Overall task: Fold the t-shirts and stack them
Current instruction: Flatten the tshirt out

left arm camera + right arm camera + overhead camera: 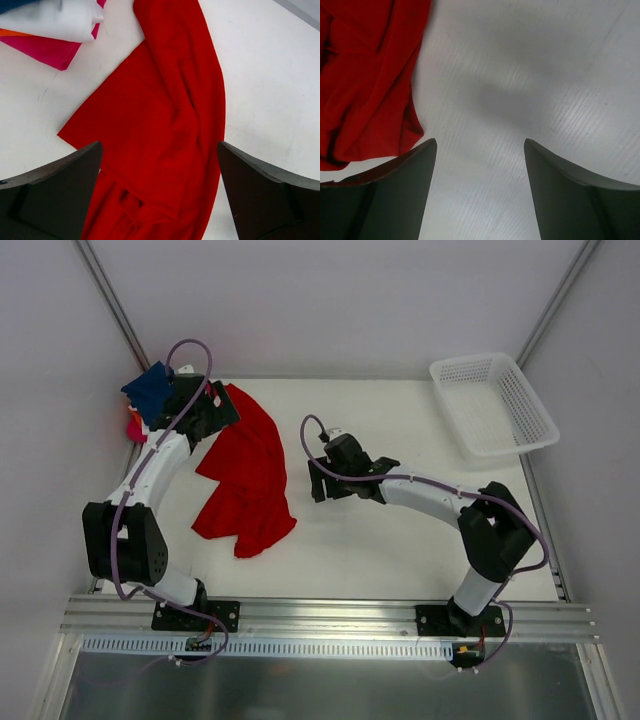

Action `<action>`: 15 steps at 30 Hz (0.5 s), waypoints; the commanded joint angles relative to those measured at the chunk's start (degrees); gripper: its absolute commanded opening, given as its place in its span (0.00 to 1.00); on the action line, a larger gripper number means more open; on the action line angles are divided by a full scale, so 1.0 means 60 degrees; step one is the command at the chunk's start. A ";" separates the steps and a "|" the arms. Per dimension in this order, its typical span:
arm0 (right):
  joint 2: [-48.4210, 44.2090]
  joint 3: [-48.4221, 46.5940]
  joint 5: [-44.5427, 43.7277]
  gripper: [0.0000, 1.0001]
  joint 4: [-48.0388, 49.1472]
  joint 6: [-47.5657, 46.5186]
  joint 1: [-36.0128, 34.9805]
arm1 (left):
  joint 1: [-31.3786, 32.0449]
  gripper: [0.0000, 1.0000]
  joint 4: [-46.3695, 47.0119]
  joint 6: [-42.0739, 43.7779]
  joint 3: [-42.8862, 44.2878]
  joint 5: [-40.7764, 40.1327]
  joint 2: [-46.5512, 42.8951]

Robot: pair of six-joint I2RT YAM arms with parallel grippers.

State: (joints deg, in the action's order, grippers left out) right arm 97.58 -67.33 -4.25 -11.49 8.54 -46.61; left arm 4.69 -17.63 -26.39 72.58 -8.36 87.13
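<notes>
The large red t-shirt (pixel 245 475) lies crumpled on the white table, left of centre. It fills the left wrist view (pixel 160 130) and shows at the left of the right wrist view (pixel 365 85). A stack of small folded shirts sits at the far left: navy blue on top (pixel 148 390), with white (pixel 55 20), orange and magenta (pixel 45 50) below. My left gripper (pixel 222 412) is open above the red shirt's upper part, holding nothing. My right gripper (pixel 318 485) is open and empty over bare table, just right of the red shirt.
A white plastic mesh basket (pixel 493 405) stands at the back right corner. Grey walls close in the table on both sides. A metal rail (pixel 320 615) with the arm bases runs along the near edge.
</notes>
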 commanded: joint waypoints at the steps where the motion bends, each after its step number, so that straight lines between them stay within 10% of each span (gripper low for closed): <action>1: 0.0332 0.0001 -0.0141 0.75 0.0523 0.0569 -0.0273 | -0.0573 0.99 0.0242 -0.0155 -0.0143 0.0117 -0.0679; 15: 0.2046 -0.1506 0.0064 0.67 0.0333 0.0614 -0.1752 | -0.2041 0.99 0.0242 -0.0274 -0.0348 0.1129 -0.1588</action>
State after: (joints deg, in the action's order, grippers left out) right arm 108.53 -72.31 -4.21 -10.39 11.18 -55.55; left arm -6.76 -17.17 -27.49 71.29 -3.73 78.65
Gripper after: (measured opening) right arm 0.674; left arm 0.990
